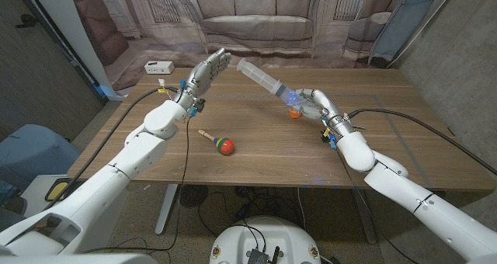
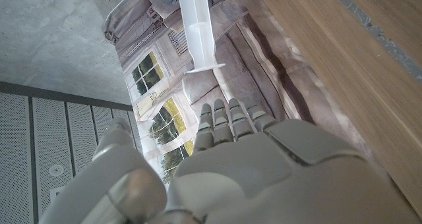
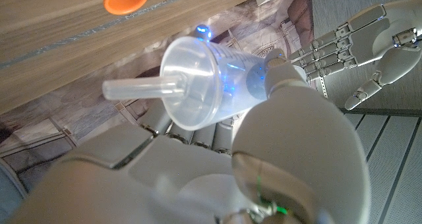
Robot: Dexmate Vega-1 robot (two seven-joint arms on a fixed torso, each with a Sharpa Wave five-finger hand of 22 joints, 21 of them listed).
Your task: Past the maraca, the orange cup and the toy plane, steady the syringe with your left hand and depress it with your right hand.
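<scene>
Syringe [image 1: 264, 78] was clear, milky plastic, with blue glow on barrel where right hand [image 1: 312, 105] gripped it. Both hands were silver-grey; left hand [image 1: 203, 74] had same finish. Arms were white, cables black. Orange cup [image 1: 294, 113] was bright orange. Maraca [image 1: 219, 142] had pale wood handle and head banded red, green, orange. Table [image 1: 256, 151] was mid-brown wood grain. Backdrop [image 1: 256, 19] was printed in muted grey-brown, with sofa pattern. Power strip [image 1: 158, 66] was white
</scene>
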